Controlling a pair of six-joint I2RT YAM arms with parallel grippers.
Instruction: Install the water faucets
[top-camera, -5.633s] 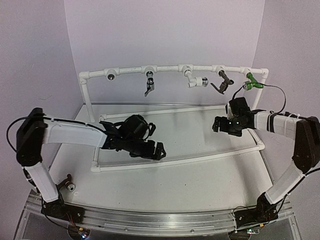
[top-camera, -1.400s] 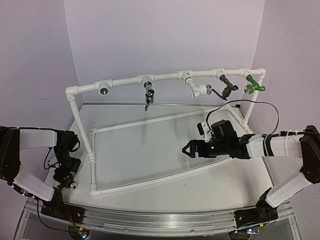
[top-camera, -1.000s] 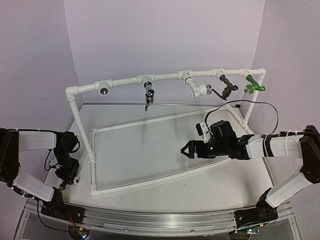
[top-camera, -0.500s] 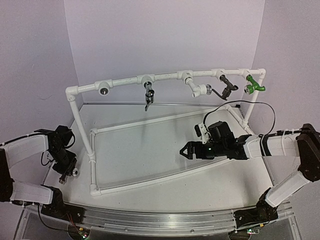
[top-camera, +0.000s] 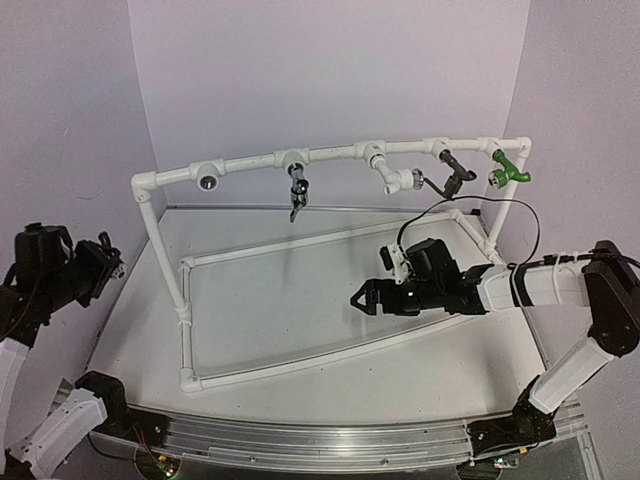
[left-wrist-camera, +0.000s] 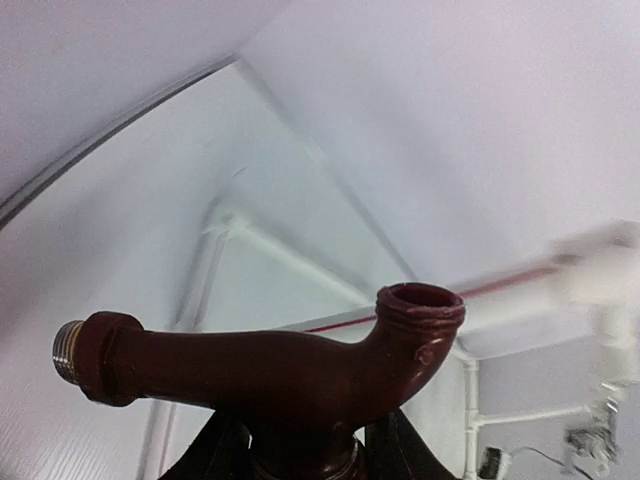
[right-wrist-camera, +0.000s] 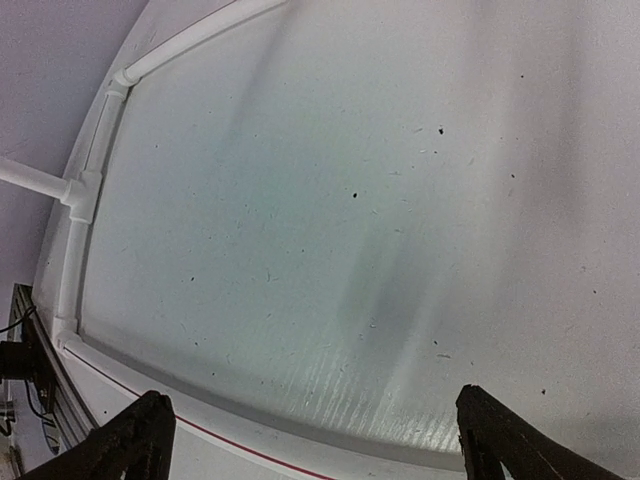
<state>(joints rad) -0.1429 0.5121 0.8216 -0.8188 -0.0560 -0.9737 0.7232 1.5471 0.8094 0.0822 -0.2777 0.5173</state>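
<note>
My left tool (top-camera: 105, 266), at the picture's left edge, clamps the dark brown faucet (left-wrist-camera: 270, 365); my right tool (top-camera: 362, 298) hangs spread wide over mid-bench (top-camera: 300, 372); the white pipe frame (top-camera: 162, 250) post stands between them.

White table (top-camera: 330, 375) with a faintly speckled top and an aluminium rail (top-camera: 320, 441) along its near edge, enclosed by a pale lilac back wall (top-camera: 330, 70), left wall (top-camera: 60, 110) and right wall (top-camera: 585, 90), under even, diffuse light.
</note>
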